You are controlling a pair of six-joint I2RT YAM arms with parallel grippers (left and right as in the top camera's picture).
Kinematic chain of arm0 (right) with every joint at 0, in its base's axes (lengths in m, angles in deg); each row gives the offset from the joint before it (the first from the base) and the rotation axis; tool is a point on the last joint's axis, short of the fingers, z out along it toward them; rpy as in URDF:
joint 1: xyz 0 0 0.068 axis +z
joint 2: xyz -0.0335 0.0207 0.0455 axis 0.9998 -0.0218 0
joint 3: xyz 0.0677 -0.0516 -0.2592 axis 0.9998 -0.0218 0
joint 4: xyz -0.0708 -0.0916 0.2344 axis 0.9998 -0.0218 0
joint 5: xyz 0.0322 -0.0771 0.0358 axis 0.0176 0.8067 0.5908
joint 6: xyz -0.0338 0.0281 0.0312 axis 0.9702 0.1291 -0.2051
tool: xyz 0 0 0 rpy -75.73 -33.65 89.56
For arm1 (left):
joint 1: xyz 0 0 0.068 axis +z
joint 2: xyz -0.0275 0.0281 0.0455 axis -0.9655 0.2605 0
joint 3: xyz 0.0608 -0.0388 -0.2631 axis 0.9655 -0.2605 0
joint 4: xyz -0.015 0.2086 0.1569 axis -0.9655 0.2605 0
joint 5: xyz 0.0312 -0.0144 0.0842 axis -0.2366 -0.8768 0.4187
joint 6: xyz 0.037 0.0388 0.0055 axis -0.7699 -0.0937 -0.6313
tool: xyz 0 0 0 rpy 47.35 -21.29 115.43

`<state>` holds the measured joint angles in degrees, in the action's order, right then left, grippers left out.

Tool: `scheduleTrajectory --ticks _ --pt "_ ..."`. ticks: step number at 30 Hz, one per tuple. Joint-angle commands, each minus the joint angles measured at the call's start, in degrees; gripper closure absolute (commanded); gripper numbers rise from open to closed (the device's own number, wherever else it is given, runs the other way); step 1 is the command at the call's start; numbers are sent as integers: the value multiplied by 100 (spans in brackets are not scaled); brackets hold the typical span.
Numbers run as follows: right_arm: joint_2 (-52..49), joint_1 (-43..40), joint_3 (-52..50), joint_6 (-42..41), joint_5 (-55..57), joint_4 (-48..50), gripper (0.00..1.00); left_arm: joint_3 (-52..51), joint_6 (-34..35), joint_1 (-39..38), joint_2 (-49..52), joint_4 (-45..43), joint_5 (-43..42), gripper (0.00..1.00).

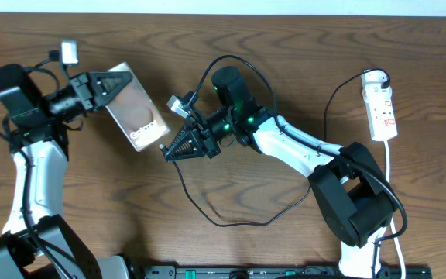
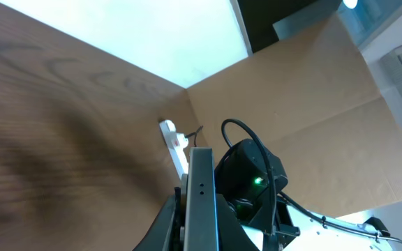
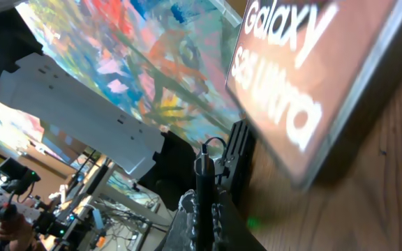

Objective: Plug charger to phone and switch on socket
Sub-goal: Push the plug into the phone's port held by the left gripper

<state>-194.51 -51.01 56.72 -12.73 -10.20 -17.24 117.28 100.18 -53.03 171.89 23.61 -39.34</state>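
My left end effector (image 1: 104, 88) is clamped on the upper end of the phone (image 1: 136, 112), holding it tilted, face up. Its lettered end points at the right end effector (image 1: 169, 151), whose fingers are pinched together on the charger's (image 1: 238, 225) plug tip, just beside that end (seated or not, I cannot tell). The socket (image 1: 381, 108) lies well apart, at the tabletop's (image 1: 269, 31) right edge.
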Motion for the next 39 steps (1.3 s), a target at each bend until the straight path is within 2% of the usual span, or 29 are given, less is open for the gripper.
scheduleTrajectory --ticks 1,11,39 --pt "-68 61 61 -50 -20 20 99 -24 162 -162 2 -37 74 93" --pt "-68 61 61 -81 -11 28 99 -24 531 -155 2 -39 101 92" --pt "-68 55 61 -291 131 33 99 -24 529 -155 2 -227 -262 93"
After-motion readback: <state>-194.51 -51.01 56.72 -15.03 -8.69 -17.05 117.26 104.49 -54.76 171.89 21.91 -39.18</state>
